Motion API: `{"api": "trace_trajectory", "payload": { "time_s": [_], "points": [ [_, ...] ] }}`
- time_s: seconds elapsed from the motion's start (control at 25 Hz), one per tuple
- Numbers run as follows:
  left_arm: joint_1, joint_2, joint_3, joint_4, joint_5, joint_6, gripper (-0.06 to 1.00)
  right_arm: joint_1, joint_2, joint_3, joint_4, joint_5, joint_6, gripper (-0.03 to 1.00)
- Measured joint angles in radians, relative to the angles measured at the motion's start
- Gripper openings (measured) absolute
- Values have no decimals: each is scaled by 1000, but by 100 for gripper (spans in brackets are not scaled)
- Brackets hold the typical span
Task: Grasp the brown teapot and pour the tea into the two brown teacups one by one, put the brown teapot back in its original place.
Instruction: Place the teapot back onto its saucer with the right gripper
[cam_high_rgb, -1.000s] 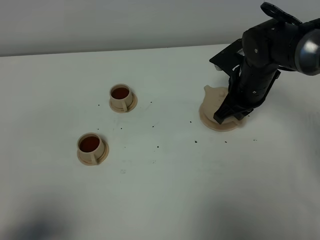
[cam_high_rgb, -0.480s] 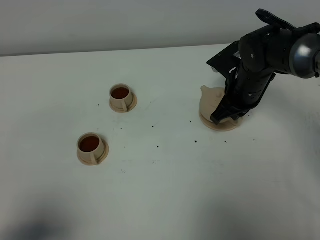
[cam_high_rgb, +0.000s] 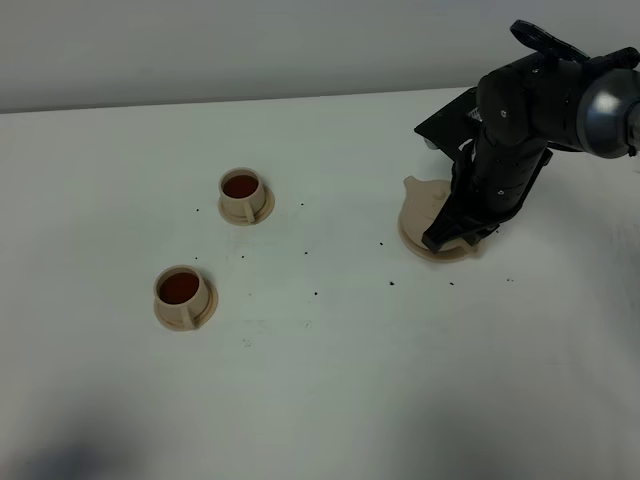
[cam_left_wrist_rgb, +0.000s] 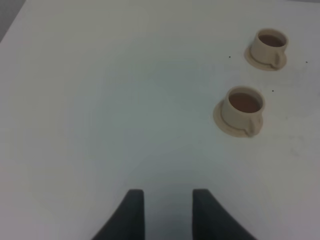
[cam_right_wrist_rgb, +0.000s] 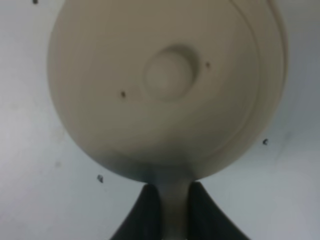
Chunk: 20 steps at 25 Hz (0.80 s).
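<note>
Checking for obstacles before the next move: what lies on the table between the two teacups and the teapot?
In the exterior high view, only bare white table with scattered dark specks lies between the teacups and the teapot; no other objects.

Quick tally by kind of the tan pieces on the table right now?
Teacups, both holding brown tea: 2
Teapot: 1
Round saucers under the teapot and teacups: 3
Total: 6

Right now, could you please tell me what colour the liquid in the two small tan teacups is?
Dark reddish-brown in both small tan teacups, clearest in the exterior high view.
</note>
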Motion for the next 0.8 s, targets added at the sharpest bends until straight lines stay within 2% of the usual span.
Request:
{"api": "trace_trajectory", "payload": {
  "time_s": [0.48,0.8],
  "points": [
    [0,0,0,0,0,0,28,-1,16,0,-5,2,61,16],
    [0,0,0,0,0,0,28,-1,2,0,-1,33,91,43]
  ]
}}
